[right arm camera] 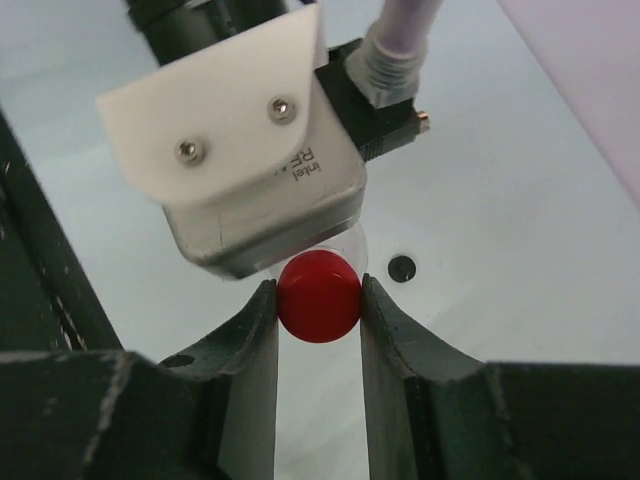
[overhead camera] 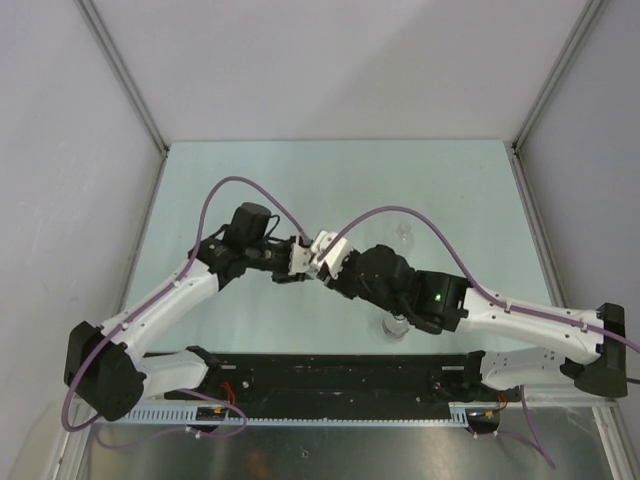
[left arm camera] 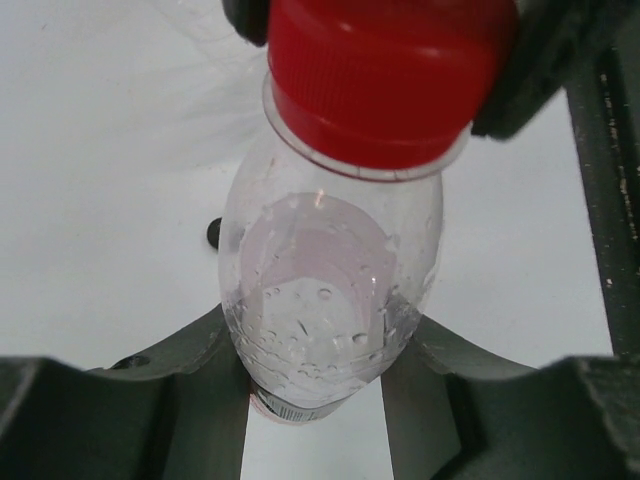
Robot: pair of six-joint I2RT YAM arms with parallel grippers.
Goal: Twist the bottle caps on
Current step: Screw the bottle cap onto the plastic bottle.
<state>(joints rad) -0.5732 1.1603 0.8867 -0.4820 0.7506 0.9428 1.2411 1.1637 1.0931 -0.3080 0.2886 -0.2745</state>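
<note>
Both arms reach in from the near corners and meet over the middle of the desk (overhead camera: 250,180). The left arm (overhead camera: 170,300) stretches up and to the right, the right arm (overhead camera: 520,320) up and to the left, with their wrists turned towards each other.

The left tool (overhead camera: 298,258) is closed partway on a clear bottle (left arm camera: 325,300), its fingers (left arm camera: 205,370) pressed against both sides of the body. The bottle is held off the desk, neck pointing at the right tool (right arm camera: 318,290). The red cap (left arm camera: 385,75) sits on that neck. The right tool is narrow and clamps the cap, with a finger touching each side. From the right wrist, the left arm's white camera housing (right arm camera: 240,150) hangs just behind the cap.

A second bottle (overhead camera: 403,235) stands on the desk beyond the right arm, and a third (overhead camera: 395,327) stands just in front of it. A small dark disc (right arm camera: 402,268), possibly the black cap, lies on the desk near the grip.
</note>
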